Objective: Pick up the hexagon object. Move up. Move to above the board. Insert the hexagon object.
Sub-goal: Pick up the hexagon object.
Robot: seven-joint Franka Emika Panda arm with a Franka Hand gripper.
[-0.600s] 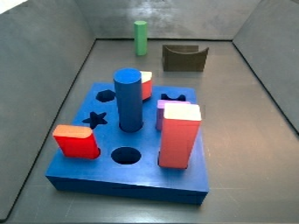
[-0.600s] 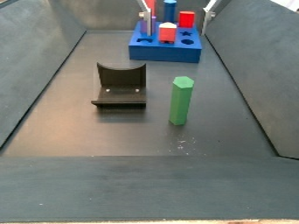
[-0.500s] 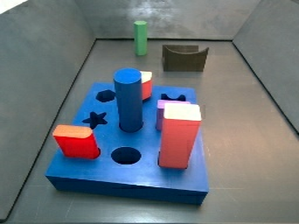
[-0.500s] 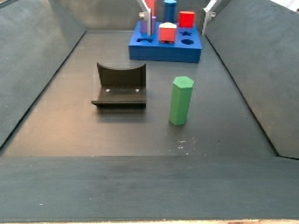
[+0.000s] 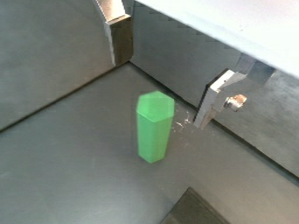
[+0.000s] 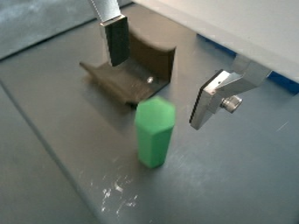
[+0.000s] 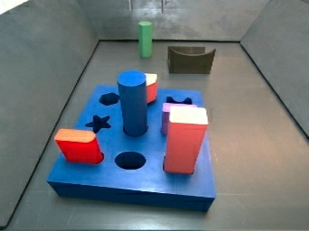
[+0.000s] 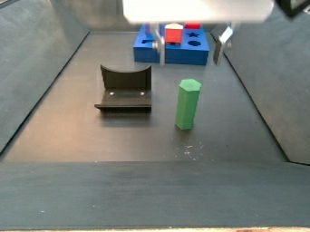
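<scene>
The hexagon object [image 8: 186, 103] is a slim light-green faceted post standing upright on the dark floor, beside the fixture. It also shows at the far end in a side view [image 7: 145, 39] and in both wrist views [image 5: 153, 127] [image 6: 155, 133]. My gripper [image 8: 190, 56] hangs above and just behind the post, open and empty. In both wrist views the gripper [image 5: 163, 92] [image 6: 159, 93] has its silver fingers [image 5: 216, 96] spread wide, with the post's top below the gap and touching neither finger. The board [image 7: 85, 185] is a blue slab at the other end.
The dark fixture [image 8: 123, 88] stands on the floor next to the post and shows in a wrist view [image 6: 140, 66]. On the board stand a tall blue cylinder [image 7: 133, 102], a red block [image 7: 79, 144] and a tall red-and-pink block [image 7: 185, 140]. Grey walls enclose the floor.
My gripper has come into a side view, coming down toward the green post. The post, fixture and board have not moved.
</scene>
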